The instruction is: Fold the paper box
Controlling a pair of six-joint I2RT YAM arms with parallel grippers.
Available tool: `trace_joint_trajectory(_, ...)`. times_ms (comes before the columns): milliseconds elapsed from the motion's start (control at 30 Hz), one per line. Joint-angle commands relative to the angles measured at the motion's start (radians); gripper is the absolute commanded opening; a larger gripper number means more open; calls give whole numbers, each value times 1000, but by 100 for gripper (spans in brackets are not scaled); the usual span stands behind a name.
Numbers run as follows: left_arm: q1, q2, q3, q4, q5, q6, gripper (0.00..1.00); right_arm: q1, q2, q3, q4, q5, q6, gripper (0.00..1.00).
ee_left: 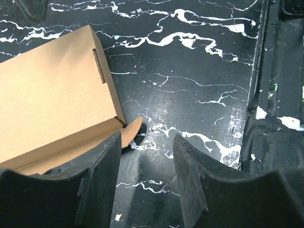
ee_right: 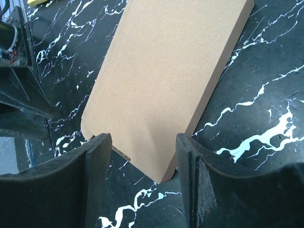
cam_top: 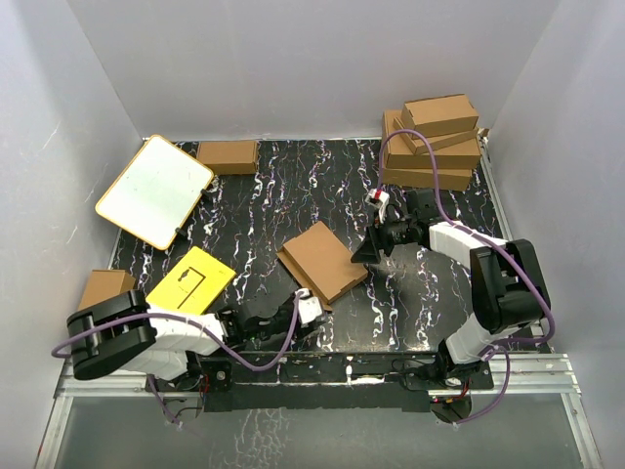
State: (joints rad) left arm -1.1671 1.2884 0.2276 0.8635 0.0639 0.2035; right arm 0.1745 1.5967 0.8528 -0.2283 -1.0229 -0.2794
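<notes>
Brown corrugated paper box (cam_top: 322, 262) lies mid-frame on the marbled tabletop (cam_top: 293, 195). Left gripper (ee_left: 146, 140): jaws apart, empty, beside a protruding tuck flap (ee_left: 133, 133). Right gripper (ee_right: 142, 137): jaws parted, straddling a corner, unclamped. Advisable: pin that corner, then press the flap home.

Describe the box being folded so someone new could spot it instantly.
Start at the black marbled table. Near its middle a flat brown cardboard box lies alone, turned at an angle. The other brown boxes sit at the edges: a stack in the far right corner, one at the back edge, one beside the yellow card.
</notes>
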Motion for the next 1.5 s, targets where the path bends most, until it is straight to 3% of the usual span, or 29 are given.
trace_joint_trajectory(0, -6, 43, 38, 85, -21, 21, 45, -7, 6, 14, 64, -6, 34, 61)
trace_joint_trajectory(400, -7, 195, 104, 105, -25, 51, 39, -10, 29, 18, 64, 1, 44, 61)
trace_joint_trajectory(1467, -6, 238, 120, 61, -64, 52, 26, -10, 50, 21, 61, -5, 57, 62)
